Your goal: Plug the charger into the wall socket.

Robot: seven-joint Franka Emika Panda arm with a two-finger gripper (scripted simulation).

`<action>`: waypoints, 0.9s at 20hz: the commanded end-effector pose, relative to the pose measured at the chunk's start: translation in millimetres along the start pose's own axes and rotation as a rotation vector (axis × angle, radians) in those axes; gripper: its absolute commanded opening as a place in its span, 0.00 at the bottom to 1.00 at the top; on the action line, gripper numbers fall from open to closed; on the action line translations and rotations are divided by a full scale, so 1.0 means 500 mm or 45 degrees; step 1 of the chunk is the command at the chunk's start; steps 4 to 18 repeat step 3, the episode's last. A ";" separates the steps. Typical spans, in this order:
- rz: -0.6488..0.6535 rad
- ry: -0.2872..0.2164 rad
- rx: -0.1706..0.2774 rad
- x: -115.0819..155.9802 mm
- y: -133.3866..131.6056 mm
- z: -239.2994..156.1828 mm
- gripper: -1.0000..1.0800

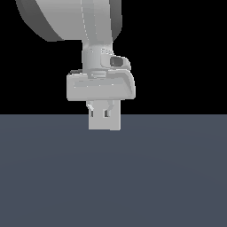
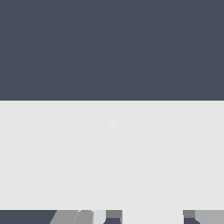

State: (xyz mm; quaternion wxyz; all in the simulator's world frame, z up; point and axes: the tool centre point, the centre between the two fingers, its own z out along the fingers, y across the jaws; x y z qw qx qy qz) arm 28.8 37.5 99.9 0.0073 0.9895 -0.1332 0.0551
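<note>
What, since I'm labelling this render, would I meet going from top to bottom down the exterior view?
Arm → gripper → charger, between the fingertips and reaching just below them → bare floor.

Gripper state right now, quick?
Gripper: fingers reach down onto the small plain white cube-like charger; whether shut on it cannot be told.

Exterior view low, close on claw [image 1: 104, 113], wrist view pressed against white surface, perhaps the socket [image 2: 112, 153]
</note>
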 end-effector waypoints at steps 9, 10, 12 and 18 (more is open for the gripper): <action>0.000 0.000 0.000 0.007 -0.001 0.001 0.00; 0.000 0.000 0.000 0.007 -0.001 0.001 0.00; 0.000 0.000 0.000 0.007 -0.001 0.001 0.00; 0.000 0.000 0.000 0.007 -0.001 0.001 0.00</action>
